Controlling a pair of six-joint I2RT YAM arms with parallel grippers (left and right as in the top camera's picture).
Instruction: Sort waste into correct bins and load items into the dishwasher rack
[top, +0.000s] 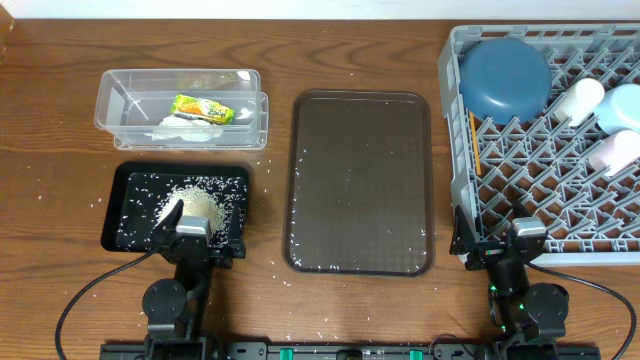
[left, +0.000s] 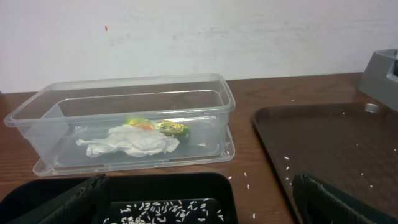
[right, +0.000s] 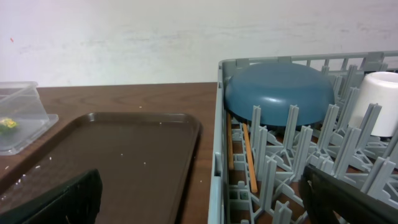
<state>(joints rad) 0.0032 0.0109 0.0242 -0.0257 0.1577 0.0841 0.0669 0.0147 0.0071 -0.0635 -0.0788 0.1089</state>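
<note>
The clear tub (top: 115, 100) holds a crumpled napkin (left: 134, 142) and the yellow-green wrapper (top: 203, 108). In front of it the black tray (top: 112, 215) carries a pile of rice (top: 196, 206). The grey rack (top: 455, 150) at the right holds an upturned dark blue bowl (top: 505, 75), a white cup (top: 580, 98), a pale blue bowl (top: 622, 105), a pink cup (top: 612, 150) and chopsticks (right: 249, 155) along its left wall. My left gripper (top: 197, 232) stands open over the black tray's near edge. My right gripper (top: 500, 240) stands open at the rack's near left corner, with nothing in it.
A large brown tray (top: 360, 170) lies between the bins and the rack, with a few rice grains on it. Stray grains dot the wooden table around the black tray. A white wall rises behind the table.
</note>
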